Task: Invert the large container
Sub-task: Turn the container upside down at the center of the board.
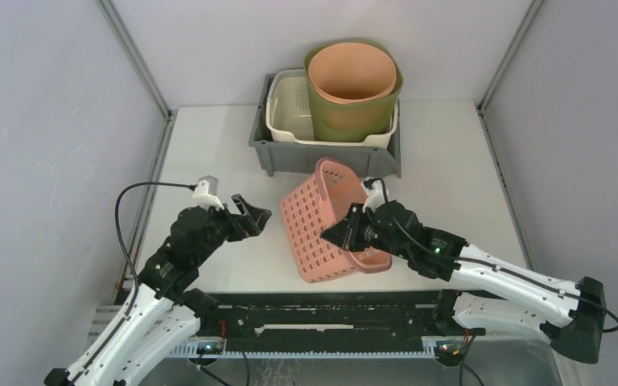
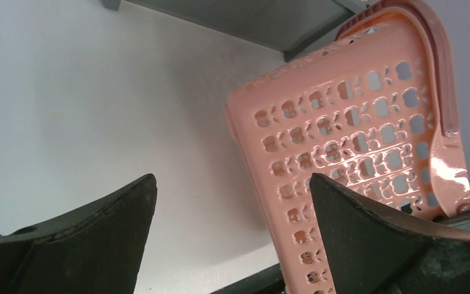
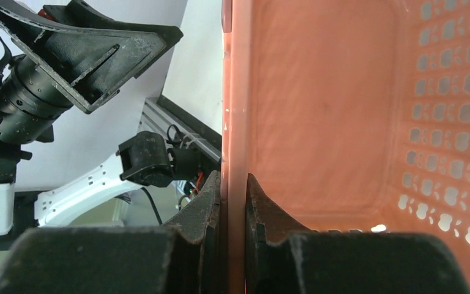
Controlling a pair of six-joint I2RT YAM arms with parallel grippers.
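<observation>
The large container is a pink perforated basket (image 1: 310, 229) tipped on its side in the middle of the table, its bottom facing left and its opening facing right. My right gripper (image 1: 334, 236) is shut on its side wall; in the right wrist view the fingers (image 3: 234, 177) pinch the thin pink wall (image 3: 318, 110), one inside and one outside. My left gripper (image 1: 256, 217) hovers open just left of the basket, apart from it. In the left wrist view the basket (image 2: 343, 141) fills the right half, past the open jaws of the left gripper (image 2: 232, 179).
A grey bin (image 1: 290, 153) stands behind the basket, holding a white basket (image 1: 288, 104) and a green bucket with an orange liner (image 1: 354, 88). A black rail (image 1: 322, 322) runs along the near edge. Enclosure walls close in left and right.
</observation>
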